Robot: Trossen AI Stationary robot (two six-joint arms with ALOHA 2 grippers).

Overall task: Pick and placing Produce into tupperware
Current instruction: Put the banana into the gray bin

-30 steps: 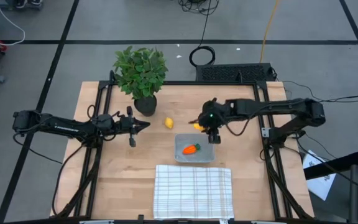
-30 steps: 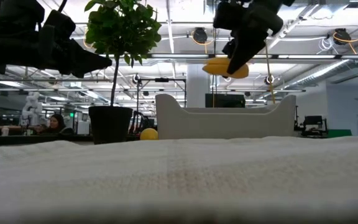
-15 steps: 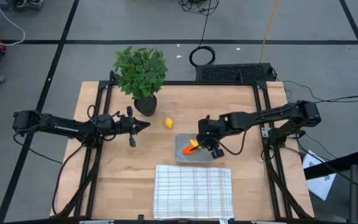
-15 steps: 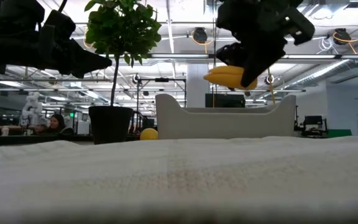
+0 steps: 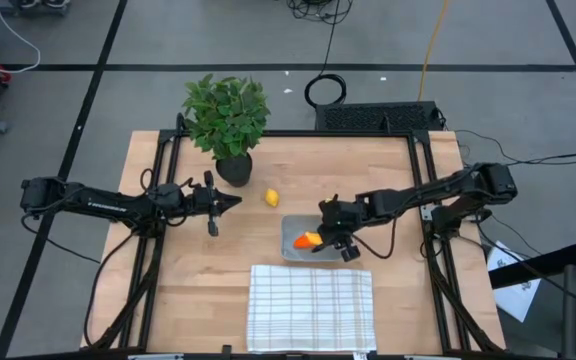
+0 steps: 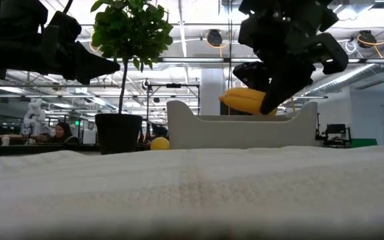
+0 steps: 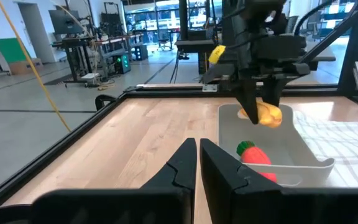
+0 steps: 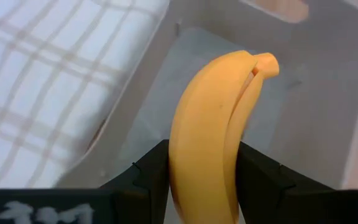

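Note:
My right gripper is shut on the curved yellow banana and hovers over the translucent grey tupperware. In the low view the banana sits just above the tupperware's rim. The orange carrot with its green top lies on the tupperware's floor; the left wrist view shows the carrot below the banana. The small yellow lemon rests on the table near the plant pot. My left gripper waits shut, left of the lemon and above the table. My right gripper pinches the banana's middle between its two fingers, which lie across it. The stem end sticks out ahead of the fingers. The fingers come from above, slanting from the table's right. The banana is lifted clear and lies about level over the tupperware.
A potted leafy plant stands at the table's far left part. A white grid-striped cloth lies at the near edge, right next to the tupperware. Bare wood shows to the right of the tupperware.
My right gripper has carried the banana from beyond the tupperware's far side toward the near edge and down, so it now hangs over the tupperware just above its rim. It has stayed shut on the banana.

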